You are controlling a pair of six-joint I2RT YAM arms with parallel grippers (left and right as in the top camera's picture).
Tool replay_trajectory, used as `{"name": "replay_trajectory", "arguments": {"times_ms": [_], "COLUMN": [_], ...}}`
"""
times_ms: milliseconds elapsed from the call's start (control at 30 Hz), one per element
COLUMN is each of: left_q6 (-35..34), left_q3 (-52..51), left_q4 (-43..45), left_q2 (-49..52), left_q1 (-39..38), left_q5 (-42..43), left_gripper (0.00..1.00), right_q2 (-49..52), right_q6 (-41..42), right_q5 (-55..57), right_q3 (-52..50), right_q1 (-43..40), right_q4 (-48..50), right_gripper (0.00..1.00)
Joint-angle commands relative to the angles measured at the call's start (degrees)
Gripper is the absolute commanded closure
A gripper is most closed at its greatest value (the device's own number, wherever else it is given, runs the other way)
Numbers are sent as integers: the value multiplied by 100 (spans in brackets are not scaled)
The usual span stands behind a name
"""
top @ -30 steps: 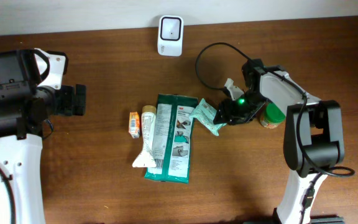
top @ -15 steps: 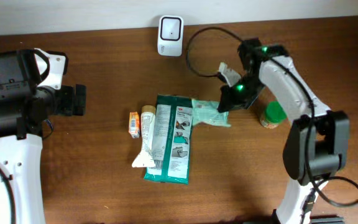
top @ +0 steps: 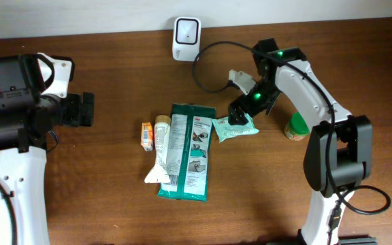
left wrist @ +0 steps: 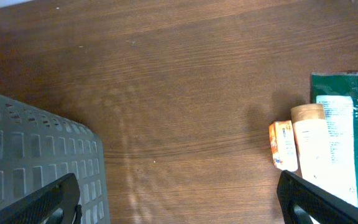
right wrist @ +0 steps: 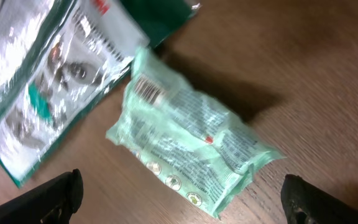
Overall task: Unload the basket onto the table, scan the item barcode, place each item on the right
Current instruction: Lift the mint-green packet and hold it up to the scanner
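Note:
A light green packet (top: 236, 128) lies flat on the table just right of a big dark green wipes pack (top: 186, 151). In the right wrist view the packet (right wrist: 191, 146) shows its barcode (right wrist: 148, 89) facing up. My right gripper (top: 241, 111) hovers over it, open, its fingertips (right wrist: 59, 194) spread to either side without touching the packet. A white scanner unit (top: 186, 30) stands at the table's back edge. My left gripper (top: 87, 109) waits at the far left, open and holding nothing (left wrist: 179, 205).
A cream tube (top: 160, 146) and a small orange box (top: 147, 135) lie left of the wipes pack. A green-lidded jar (top: 298, 126) stands right of the packet. A black cable (top: 209, 64) loops behind the right arm. A grey basket (left wrist: 42, 162) sits by the left gripper.
The right arm moved up and toward the back. Its gripper, shut on the light green packet before, has opened, and the packet now lies loose on the table.

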Motion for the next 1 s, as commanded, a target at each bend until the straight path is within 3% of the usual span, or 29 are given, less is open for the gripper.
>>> {"name": "replay_trajectory", "arguments": {"times_ms": [0, 100, 200, 367, 500, 533, 567, 633, 800, 967], "left_q6": [87, 87, 87, 87, 87, 87, 87, 87, 87, 87], "left_q3": [52, 52, 52, 52, 52, 52, 52, 52, 52, 52], "left_q4": [0, -2, -2, -2, -2, -2, -2, 0, 0, -2], "left_q2": [-76, -76, -76, -76, -76, -76, -76, -76, -76, -76], "left_q1": [11, 11, 11, 11, 11, 11, 11, 11, 11, 11], "left_q5": [63, 63, 63, 63, 63, 63, 63, 63, 63, 63], "left_gripper": [1, 1, 1, 1, 1, 1, 1, 1, 1, 1], "right_q2": [37, 98, 223, 275, 278, 278, 278, 245, -831, -2280], "right_q6": [1674, 1873, 1851, 1853, 1974, 2100, 2153, 2151, 1784, 1781], "right_q5": [-81, -728, -1014, -1915, -1921, -1926, -1923, -1930, -1945, -2184], "right_q3": [-2, -59, -634, -1626, -2020, -2092, -2127, -2083, -1029, -885], "right_q1": [-455, -866, -855, -787, -492, -476, -485, -496, -501, -490], "right_q4": [28, 13, 382, 1478, 2046, 2210, 2282, 2240, 870, 411], "right_gripper": [1, 3, 40, 45, 50, 55, 77, 93, 96, 96]}}
